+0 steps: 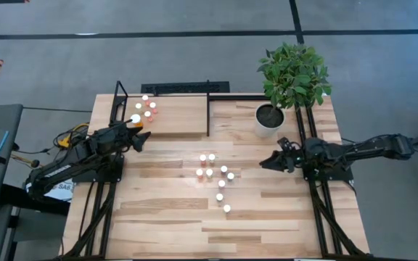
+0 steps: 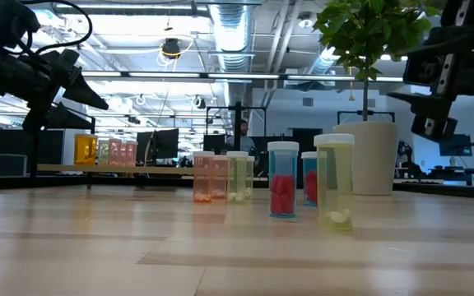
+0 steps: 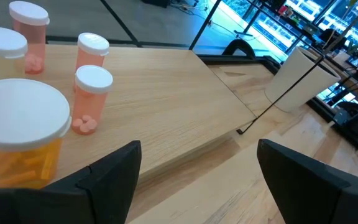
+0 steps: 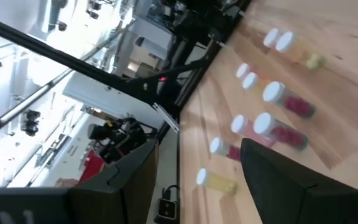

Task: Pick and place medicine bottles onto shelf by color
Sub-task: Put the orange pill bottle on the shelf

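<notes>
**Orange bottles gathered on the shelf, the rest waiting mid-table**

We see our left gripper [image 1: 142,138] hanging just off the front edge of the shelf [image 1: 180,119], beside the shelf's left end, its jaws spread wide with nothing between them. In its wrist view the fingers [image 3: 110,177] frame bare wood, with the bottles standing just to one side.

Those shelf bottles [image 1: 145,109] sit in a tight bunch at the shelf's left end, against the black uprights. In the left wrist view they are orange, pink or pale yellow: a fat bottle [image 3: 20,140] nearest us holds yellow-orange pieces, and a slim bottle [image 3: 89,99] has a few pink pills at its bottom. All wear white caps. We take this corner to be the spot for the warm colours, which would explain the close grouping.

The remaining bottles [image 1: 215,181] stand loosely near the middle of the tabletop, well apart from the shelf. From table height we make out pale orange ones [image 2: 211,177], a yellowish one [image 2: 334,181] nearly empty but for a white pill, and blue-tinted ones holding red pills.

Our right gripper [image 1: 271,161] hovers over the tabletop to the right of that group, in front of the plant pot [image 1: 270,119], jaws partly open and empty. We judge it placed for the next pick, much sorting still left.
</notes>
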{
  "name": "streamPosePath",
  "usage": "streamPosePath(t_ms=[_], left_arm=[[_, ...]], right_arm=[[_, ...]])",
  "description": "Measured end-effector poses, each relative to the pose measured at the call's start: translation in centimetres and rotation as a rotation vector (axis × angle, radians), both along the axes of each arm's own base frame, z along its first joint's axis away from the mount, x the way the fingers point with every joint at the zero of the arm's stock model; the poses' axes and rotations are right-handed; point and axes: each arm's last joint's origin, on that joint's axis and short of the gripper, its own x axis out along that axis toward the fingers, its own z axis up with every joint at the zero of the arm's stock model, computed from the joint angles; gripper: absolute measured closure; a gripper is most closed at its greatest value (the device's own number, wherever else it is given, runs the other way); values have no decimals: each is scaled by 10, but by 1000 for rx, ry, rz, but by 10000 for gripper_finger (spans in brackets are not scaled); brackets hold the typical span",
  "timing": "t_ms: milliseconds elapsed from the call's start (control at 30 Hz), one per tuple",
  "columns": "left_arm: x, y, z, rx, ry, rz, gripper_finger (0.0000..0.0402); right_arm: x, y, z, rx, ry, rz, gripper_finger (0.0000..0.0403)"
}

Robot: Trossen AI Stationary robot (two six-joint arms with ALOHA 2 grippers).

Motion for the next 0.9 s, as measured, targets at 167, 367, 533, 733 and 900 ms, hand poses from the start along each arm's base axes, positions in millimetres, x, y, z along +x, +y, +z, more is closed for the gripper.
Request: streamPosePath(t_ms=[167, 367, 533, 733, 900], left_arm=[[0, 0, 0, 0, 0, 0, 93], [0, 0, 0, 0, 0, 0, 93], [0, 0, 0, 0, 0, -1, 93], [0, 0, 0, 0, 0, 0, 93], [0, 0, 0, 0, 0, 0, 93]], right_arm=[[0, 0, -6, 0, 57, 0, 153], [-2, 0, -13, -1, 135, -1, 153], [-3, 0, -19, -2, 195, -2, 153], [-4, 0, -24, -2, 253, -3, 153], [-5, 0, -27, -3, 284, -3, 153]])
